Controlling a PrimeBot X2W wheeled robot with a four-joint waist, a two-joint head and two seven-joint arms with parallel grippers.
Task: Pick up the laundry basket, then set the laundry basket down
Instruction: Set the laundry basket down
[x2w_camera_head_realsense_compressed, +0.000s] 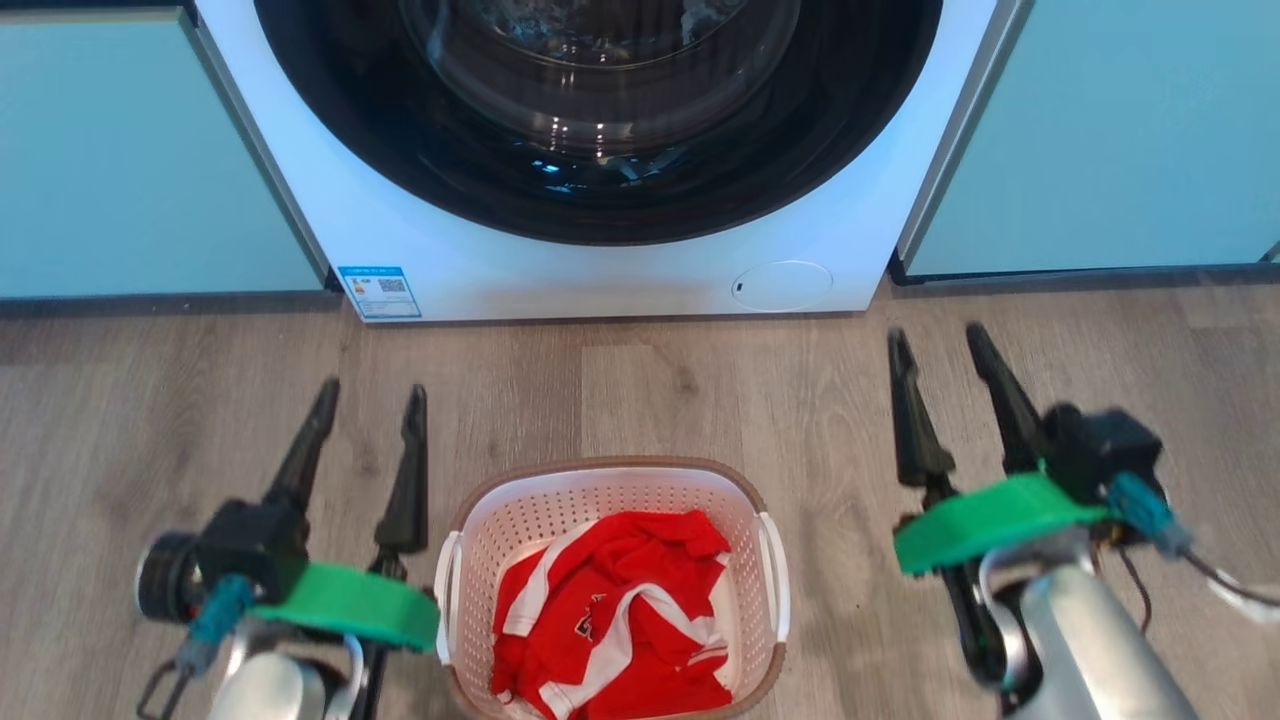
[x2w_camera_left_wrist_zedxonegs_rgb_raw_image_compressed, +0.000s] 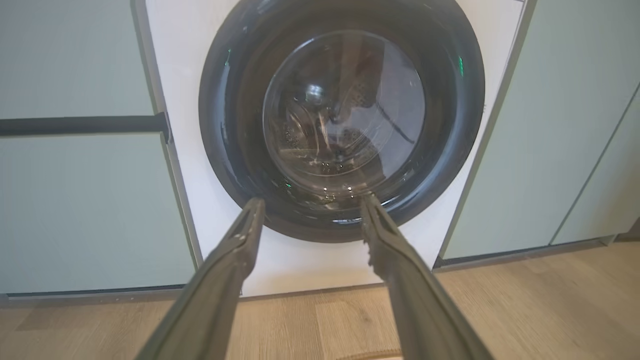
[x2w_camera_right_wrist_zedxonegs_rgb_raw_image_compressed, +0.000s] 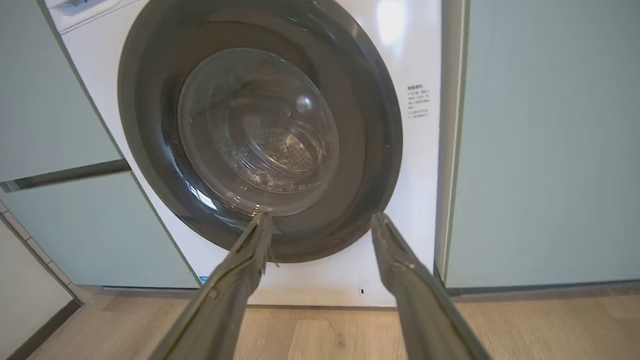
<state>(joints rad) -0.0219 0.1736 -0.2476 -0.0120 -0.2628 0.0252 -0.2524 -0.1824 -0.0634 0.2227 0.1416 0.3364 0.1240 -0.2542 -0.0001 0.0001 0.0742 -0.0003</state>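
The laundry basket (x2w_camera_head_realsense_compressed: 610, 480), white with perforated walls and a brown rim, stands on the wooden floor at the bottom centre of the head view. Red and white clothing (x2w_camera_head_realsense_compressed: 615, 610) lies inside it. White handles show on its left (x2w_camera_head_realsense_compressed: 447, 595) and right (x2w_camera_head_realsense_compressed: 775, 575) sides. My left gripper (x2w_camera_head_realsense_compressed: 372, 395) hovers open to the left of the basket, fingers pointing at the washer. My right gripper (x2w_camera_head_realsense_compressed: 937, 342) is open too, well off to the basket's right. Both wrist views show spread fingers with nothing between them, the left gripper (x2w_camera_left_wrist_zedxonegs_rgb_raw_image_compressed: 310, 202) and right gripper (x2w_camera_right_wrist_zedxonegs_rgb_raw_image_compressed: 322, 217) aimed at the washer door.
A white front-loading washing machine (x2w_camera_head_realsense_compressed: 600, 270) with a dark round door (x2w_camera_head_realsense_compressed: 600, 120) stands just beyond the basket. Pale green cabinet fronts flank it on the left (x2w_camera_head_realsense_compressed: 130, 160) and right (x2w_camera_head_realsense_compressed: 1120, 140). Bare wooden floor (x2w_camera_head_realsense_compressed: 650, 390) lies between the basket and the machine.
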